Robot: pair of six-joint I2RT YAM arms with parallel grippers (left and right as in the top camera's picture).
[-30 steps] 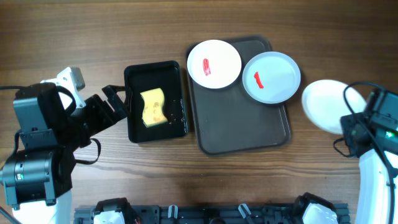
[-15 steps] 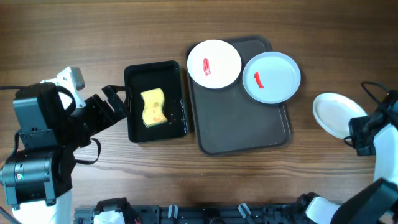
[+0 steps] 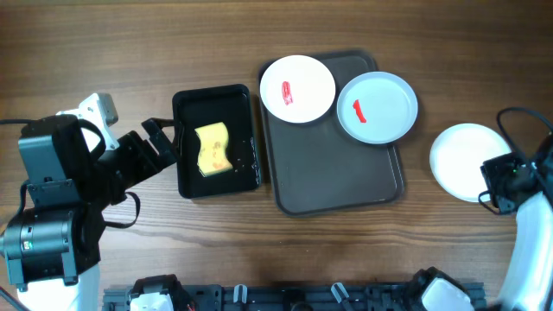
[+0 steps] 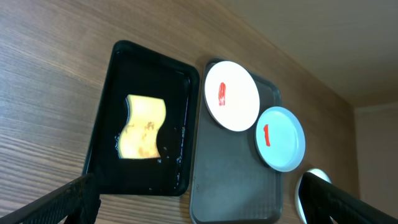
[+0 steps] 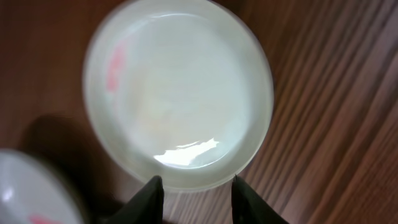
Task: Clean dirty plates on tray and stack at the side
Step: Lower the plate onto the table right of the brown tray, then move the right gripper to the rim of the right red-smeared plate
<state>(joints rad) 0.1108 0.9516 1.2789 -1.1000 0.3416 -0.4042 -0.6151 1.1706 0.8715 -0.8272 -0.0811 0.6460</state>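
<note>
Your right hand (image 5: 196,186) has its fingers parted at the near rim of a white plate (image 3: 467,160), gripping nothing. That plate is still in the air above the bench (image 3: 346,259) at 3 o'clock from the tray (image 3: 337,186), so lift straight up before swinging to avoid dragging the rim. A smeared white plate (image 3: 298,89) overhangs the tray's 11 o'clock corner beside a blue plate (image 3: 378,107); there is open bench at 6 o'clock, and your left hand (image 3: 162,142) is wide open and empty at 9 o'clock.

The right wrist view is blurred: the white plate (image 5: 177,93) just ahead of the right hand (image 5: 198,186) bears a faint pink mark, too soft to read. Beside the fingers (image 5: 152,194), a second plate (image 5: 25,186) is cut off at the corner. Overhead, the arm (image 3: 525,242) hides this hand's fingertips.
</note>
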